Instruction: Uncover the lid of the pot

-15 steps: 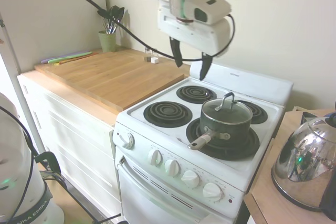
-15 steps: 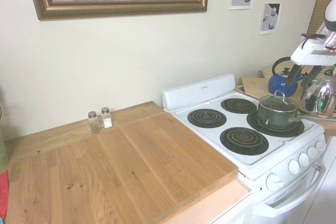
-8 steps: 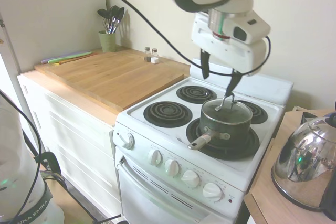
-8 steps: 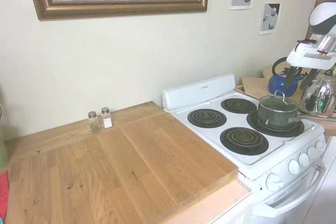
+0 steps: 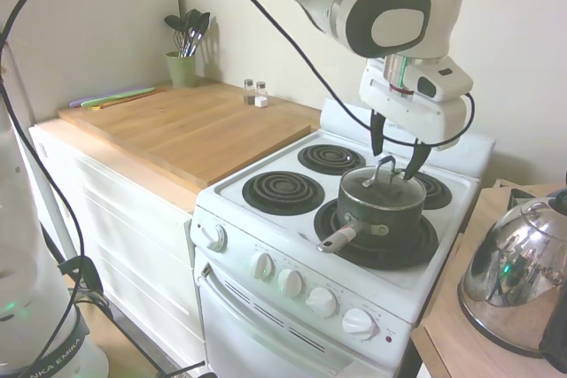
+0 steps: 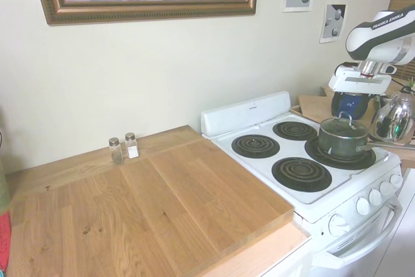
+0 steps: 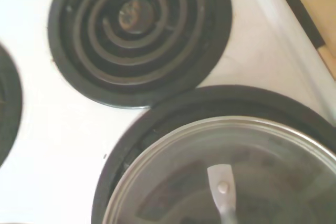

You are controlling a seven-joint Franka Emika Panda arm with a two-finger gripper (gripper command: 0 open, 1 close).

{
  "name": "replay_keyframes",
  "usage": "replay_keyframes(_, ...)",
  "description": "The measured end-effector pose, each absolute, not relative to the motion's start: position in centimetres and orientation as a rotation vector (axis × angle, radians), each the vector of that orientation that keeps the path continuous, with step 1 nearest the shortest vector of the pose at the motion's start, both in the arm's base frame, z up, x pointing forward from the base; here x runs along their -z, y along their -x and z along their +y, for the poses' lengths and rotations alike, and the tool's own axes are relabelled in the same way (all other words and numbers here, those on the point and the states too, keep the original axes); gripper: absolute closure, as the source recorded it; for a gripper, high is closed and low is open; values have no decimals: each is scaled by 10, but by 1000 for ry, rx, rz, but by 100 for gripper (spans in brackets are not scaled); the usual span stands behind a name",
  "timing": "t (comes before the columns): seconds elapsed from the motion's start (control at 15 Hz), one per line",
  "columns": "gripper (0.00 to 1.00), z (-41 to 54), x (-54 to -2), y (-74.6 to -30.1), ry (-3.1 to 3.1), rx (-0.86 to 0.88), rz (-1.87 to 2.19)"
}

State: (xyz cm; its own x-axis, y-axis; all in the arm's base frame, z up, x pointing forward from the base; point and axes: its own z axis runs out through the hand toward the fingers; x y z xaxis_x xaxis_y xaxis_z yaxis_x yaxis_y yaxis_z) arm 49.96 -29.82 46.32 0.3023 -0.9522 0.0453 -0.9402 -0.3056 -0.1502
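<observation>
Released claw [image 5: 396, 158] astride arched metal loop of round glass lid [image 5: 383, 185] on dark pot [image 5: 379, 212].

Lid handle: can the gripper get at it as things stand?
Probably yes. The gripper hangs open right above the lid, fingers either side of its loop handle; nothing sits between them.
</observation>
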Motion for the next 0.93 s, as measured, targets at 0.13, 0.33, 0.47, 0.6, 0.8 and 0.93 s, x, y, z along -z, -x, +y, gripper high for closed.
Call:
replay_keyframes(0.13, 100, -290, -458, -500, 2470, 175, 1807)
replay_keyframes(0.33, 100, -279, -450, -494, 2477, 197, 1828)
replay_keyframes(0.47, 100, -273, -449, -483, 2471, 217, 1830)
replay_keyframes(0.6, 100, -270, -448, -474, 2465, 214, 1829)
replay_keyframes(0.8, 100, -278, -448, -472, 2452, 225, 1845)
replay_keyframes(0.93, 100, -287, -448, -470, 2442, 233, 1849)
